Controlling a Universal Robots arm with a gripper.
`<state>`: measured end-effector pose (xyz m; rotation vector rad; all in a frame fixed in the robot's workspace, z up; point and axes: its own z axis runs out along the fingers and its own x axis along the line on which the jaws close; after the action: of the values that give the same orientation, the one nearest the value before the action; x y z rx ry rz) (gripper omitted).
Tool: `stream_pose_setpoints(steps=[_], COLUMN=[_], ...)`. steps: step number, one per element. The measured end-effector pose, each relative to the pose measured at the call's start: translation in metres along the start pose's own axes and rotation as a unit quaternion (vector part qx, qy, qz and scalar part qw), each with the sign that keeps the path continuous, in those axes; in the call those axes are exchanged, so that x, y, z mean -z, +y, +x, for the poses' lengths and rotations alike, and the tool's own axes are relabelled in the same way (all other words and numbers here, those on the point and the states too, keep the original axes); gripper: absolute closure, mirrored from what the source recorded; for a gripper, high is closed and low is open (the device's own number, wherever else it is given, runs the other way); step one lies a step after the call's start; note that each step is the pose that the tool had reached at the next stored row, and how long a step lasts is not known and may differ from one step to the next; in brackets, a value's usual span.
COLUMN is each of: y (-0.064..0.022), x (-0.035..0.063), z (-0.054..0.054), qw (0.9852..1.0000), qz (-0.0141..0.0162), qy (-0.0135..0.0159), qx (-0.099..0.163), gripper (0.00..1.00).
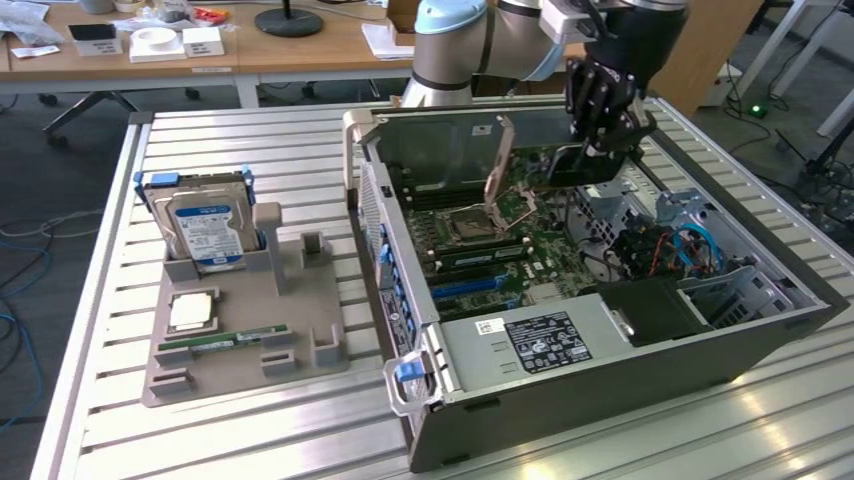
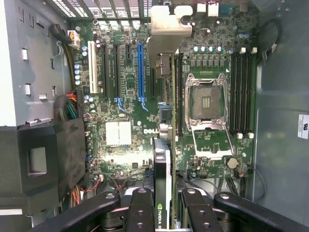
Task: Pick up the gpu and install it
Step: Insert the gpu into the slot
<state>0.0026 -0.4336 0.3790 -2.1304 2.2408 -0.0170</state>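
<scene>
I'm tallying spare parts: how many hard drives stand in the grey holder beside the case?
1. It stands upright in the holder at the exterior view's left. Others may hide inside the case.

A gray holder tray (image 1: 227, 372) sits on the slatted bench (image 1: 267, 440) just beside the open computer case (image 1: 601, 400), on the exterior view's left of it. It carries an upright blue-labelled hard drive (image 1: 207, 235), a flat processor chip (image 1: 191, 312) and a green memory stick (image 1: 224, 341).
</scene>
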Motion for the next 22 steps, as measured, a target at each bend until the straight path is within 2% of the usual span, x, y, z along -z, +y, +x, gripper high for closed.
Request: stream_pose_setpoints(steps=[4, 9, 15, 22], y=[0.0039, 0.0137, 0.0232, 0.0265], x=[-0.0028, -0.0073, -0.0079, -0.0075], z=[0.0, 0.001, 0.002, 0.008], qw=[1.0, 1.0, 1.0, 1.0], qz=[0.0029, 0.0095, 0.0097, 0.0097], qy=[-0.0002, -0.0005, -0.0006, -0.0005], qx=[0.0, 0.0, 0.0, 0.0], gripper=[0.73, 0.73, 0.73, 0.73])
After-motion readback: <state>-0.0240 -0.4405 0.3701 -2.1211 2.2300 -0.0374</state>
